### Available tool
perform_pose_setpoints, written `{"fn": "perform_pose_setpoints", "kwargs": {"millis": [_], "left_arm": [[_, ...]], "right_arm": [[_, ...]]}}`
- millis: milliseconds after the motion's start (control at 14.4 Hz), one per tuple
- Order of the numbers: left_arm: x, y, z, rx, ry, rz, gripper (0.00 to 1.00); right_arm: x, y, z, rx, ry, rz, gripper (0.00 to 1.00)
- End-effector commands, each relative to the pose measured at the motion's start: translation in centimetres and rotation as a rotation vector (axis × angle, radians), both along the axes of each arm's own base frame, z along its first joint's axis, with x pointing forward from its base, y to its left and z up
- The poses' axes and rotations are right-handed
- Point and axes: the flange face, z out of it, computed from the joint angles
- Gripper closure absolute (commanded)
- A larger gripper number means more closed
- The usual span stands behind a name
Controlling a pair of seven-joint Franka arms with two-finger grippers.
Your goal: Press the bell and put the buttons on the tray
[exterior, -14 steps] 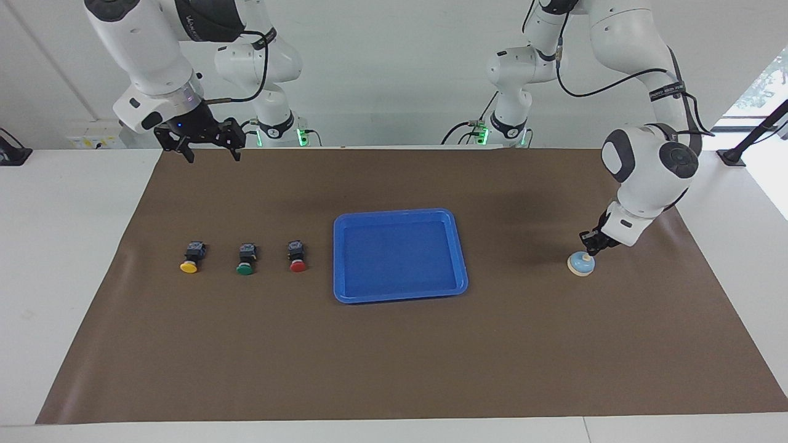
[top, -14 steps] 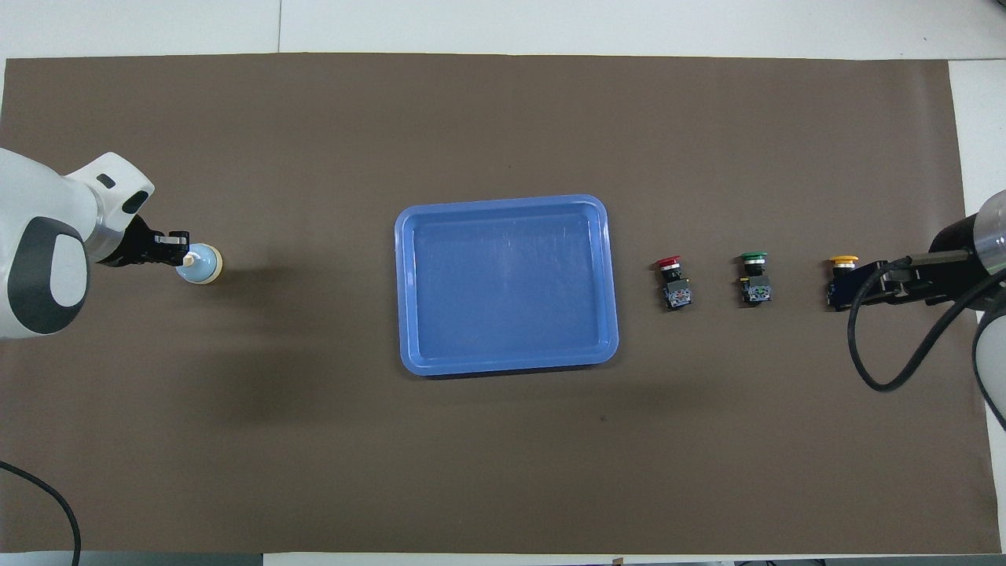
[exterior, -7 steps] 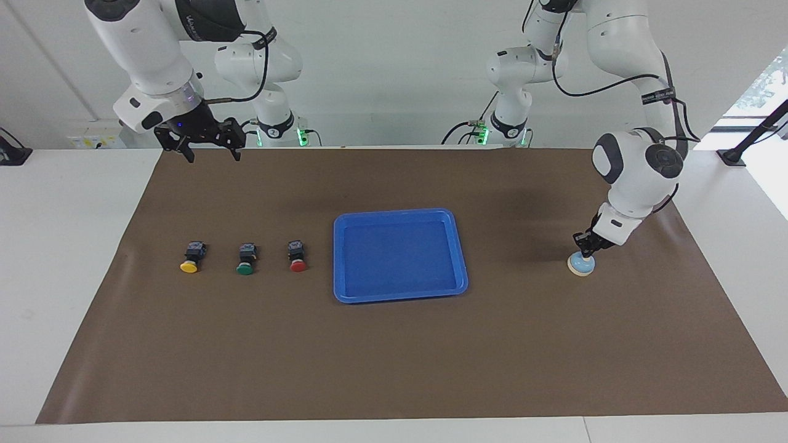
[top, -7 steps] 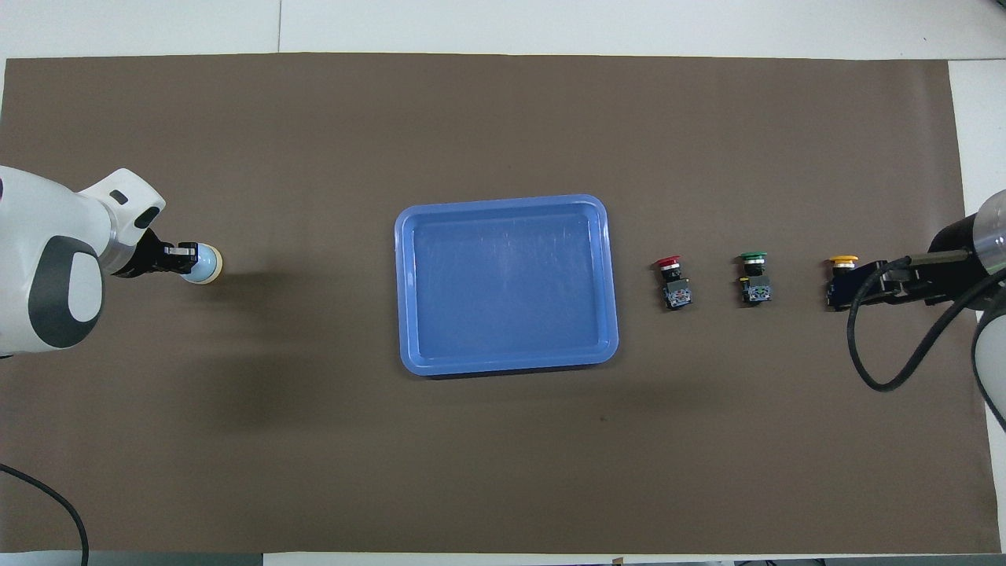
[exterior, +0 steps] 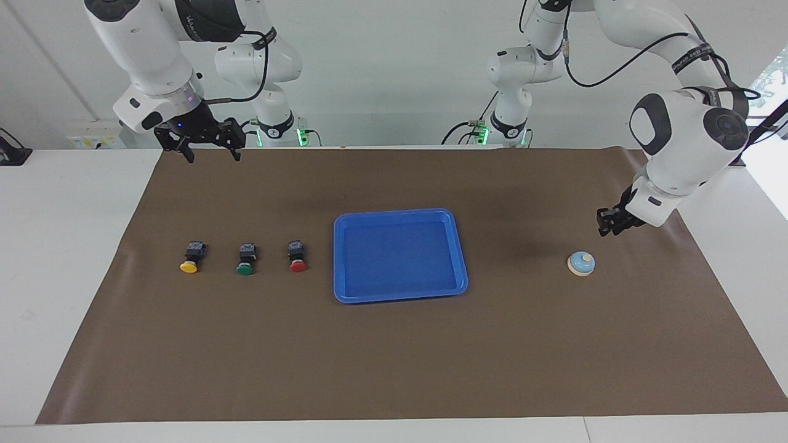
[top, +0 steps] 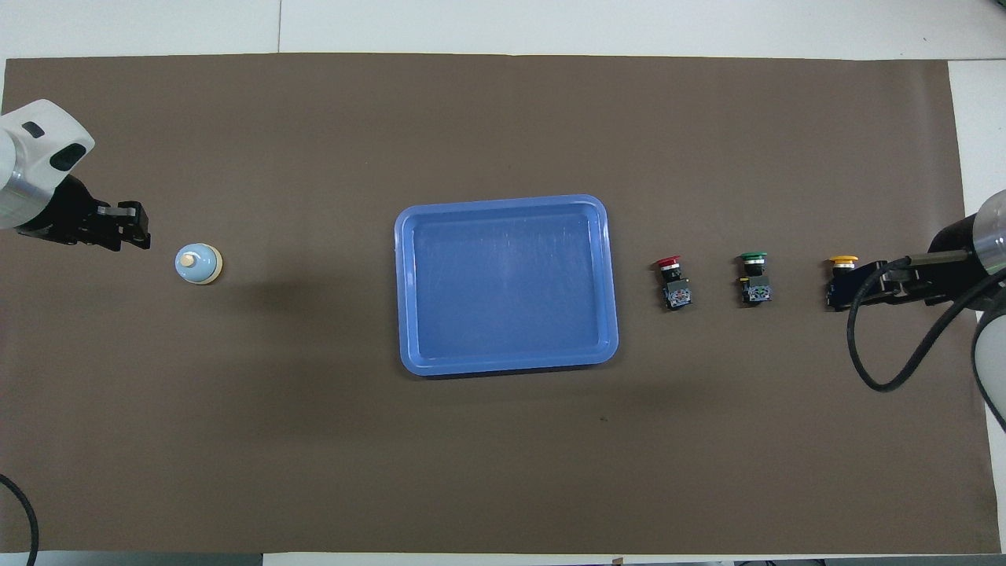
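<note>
left claw [exterior: 606, 223] hangs raised, arm bent; right claw [exterior: 209, 147] waits high, fingers spread.

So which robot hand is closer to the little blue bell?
Left. The left gripper hangs in the air beside the bell. The right gripper waits up at the table's right-arm end.

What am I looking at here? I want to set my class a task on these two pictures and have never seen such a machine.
Two white robot arms work at a table covered by a brown mat. One picture faces the robots from across the table; the other looks down from above them. On the mat lie a blue tray, three push buttons, yellow, green and red, and a small light-blue bell. The left gripper hangs raised beside the bell, touching nothing. The right gripper waits open, high above the mat's edge. Nothing is held.
</note>
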Motion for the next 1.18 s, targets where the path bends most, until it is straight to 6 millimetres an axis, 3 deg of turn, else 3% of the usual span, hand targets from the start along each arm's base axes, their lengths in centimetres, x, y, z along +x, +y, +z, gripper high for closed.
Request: {"fn": "perform_pose_setpoints", "kwargs": {"millis": [0, 208, 347, 694, 971, 1110], "left_arm": [[-1.2, -0.5, 1.7, -0.003, 0.023, -0.007, 0.0], [-2.9, -1.5, 5.1, -0.004, 0.003, -0.026, 0.0], [-4.6, -1.8, 6.6, -0.004, 0.043, -0.034, 0.0], [-5.6, -2.7, 8.1, 0.001, 0.04, -0.043, 0.0], [-7.6, -4.0, 9.7, 0.005, 0.08, -0.061, 0.0], [-8.7, -4.1, 10.4, 0.007, 0.087, -0.062, 0.0]], "right_arm": [[0.0, -0.2, 0.1, -0.004, 0.01, 0.013, 0.0], [0.0, -0.6, 0.1, -0.005, 0.011, 0.007, 0.0], [0.0, -2.2, 0.1, -0.003, 0.01, -0.024, 0.0], [0.1, -3.2, -0.1, -0.004, 0.008, -0.042, 0.0], [0.3, -3.4, 0.1, -0.003, -0.012, -0.048, 0.0], [0.6, -4.6, 0.0, -0.005, -0.041, -0.067, 0.0]]}}
